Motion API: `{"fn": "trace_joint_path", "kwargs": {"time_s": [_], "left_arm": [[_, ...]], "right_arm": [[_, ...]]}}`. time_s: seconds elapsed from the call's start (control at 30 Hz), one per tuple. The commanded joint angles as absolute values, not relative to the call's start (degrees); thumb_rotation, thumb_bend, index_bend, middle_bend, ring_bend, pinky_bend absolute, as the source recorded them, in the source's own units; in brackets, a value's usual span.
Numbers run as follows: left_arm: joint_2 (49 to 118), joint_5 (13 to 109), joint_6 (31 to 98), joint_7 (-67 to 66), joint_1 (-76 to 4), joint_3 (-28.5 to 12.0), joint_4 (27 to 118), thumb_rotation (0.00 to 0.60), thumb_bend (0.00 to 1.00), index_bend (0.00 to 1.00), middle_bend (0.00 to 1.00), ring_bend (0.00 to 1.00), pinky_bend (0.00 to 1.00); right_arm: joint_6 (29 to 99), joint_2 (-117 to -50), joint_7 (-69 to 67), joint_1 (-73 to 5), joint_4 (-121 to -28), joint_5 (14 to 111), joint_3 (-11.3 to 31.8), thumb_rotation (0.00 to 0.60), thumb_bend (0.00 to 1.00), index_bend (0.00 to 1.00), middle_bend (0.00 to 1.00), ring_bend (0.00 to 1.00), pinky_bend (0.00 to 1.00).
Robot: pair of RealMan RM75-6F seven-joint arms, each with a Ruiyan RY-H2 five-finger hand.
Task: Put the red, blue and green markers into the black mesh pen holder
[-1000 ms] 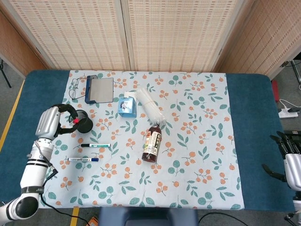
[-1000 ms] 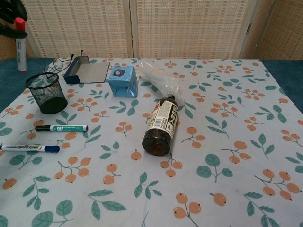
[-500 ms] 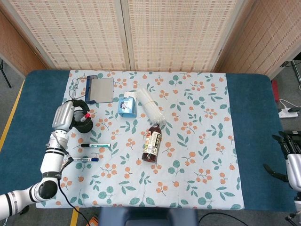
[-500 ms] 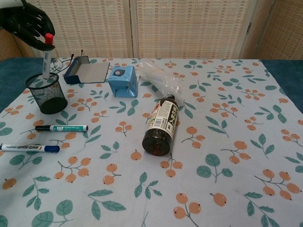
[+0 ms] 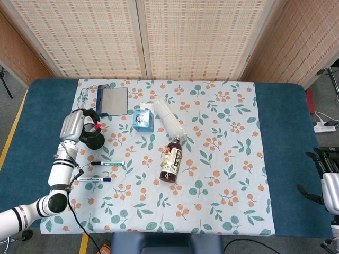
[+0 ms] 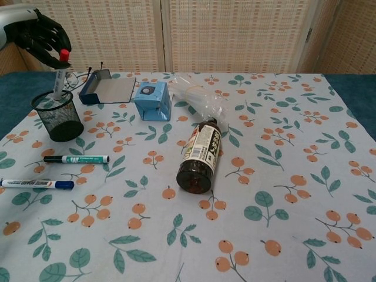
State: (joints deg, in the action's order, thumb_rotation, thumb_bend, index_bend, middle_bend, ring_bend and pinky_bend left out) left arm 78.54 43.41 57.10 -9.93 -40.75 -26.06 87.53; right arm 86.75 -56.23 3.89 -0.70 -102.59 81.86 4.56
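Progress: red marker (image 6: 59, 75) standing w/ its lower end inside the black mesh pen holder (image 6: 58, 117), cap end up. Green & blue not yet done.
Left hand (image 6: 42, 34): your fingers sit curled at the red cap, right above the holder; can't tell if they grip it or have let go.
Green marker (image 6: 76, 159): flat on the table (image 6: 329, 94), just in front of the holder.
Blue marker (image 6: 36, 184): flat, nearer you, beside green.
Right hand (image 5: 324, 172): far off at the table's right edge, fingers apart, holding nothing.
Left to do: free red, then pick green, then blue.

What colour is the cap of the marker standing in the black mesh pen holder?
Red cap, clearest in the chest view.
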Motion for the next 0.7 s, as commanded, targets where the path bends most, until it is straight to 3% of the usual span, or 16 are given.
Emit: {"fn": "trace_joint_path", "kwargs": {"time_s": [0.03,0.2,0.3,0.5,0.7], "left_arm": [[78.88,43.46,56.18,-9.21,-41.6,-25.47,85.3,0.6,0.26,0.55,0.69,0.29,0.19],[79.04,42.94,55.48,-8.04,-41.71,-24.88,83.92,0.6,0.26,0.55,0.68,0.28,0.19],[78.79,42.66,54.16,-7.44,-41.75,-24.23,83.29,0.6,0.26,0.5,0.63,0.27,0.19],[78.94,43.79,54.16,-5.24,-41.56,-23.88,81.75,0.6,0.26,0.36,0.44,0.23,0.18],[76.95,46.65,53.31,-6.56,-41.48,-21.64,82.77,0.6,0.26,0.2,0.21,0.11,0.14]], "right_arm": [[86.62,-56.27,3.98,-0.76,-102.51,81.68,4.62,0.6,0.1,0.18,0.08,0.2,0.18],[86.06,-56.46,4.38,-0.97,-102.42,81.24,4.65,0.6,0.1,0.18,0.08,0.2,0.18],[85.9,-56.43,4.55,-1.0,-102.52,81.15,4.61,0.6,0.1,0.18,0.08,0.2,0.18],[86.15,-56.3,4.45,-0.89,-102.62,81.1,4.7,0.6,0.1,0.18,0.08,0.2,0.18],[86.14,-56.22,4.2,-0.85,-102.64,81.13,4.69,0.6,0.1,0.18,0.08,0.2,0.18]]}}
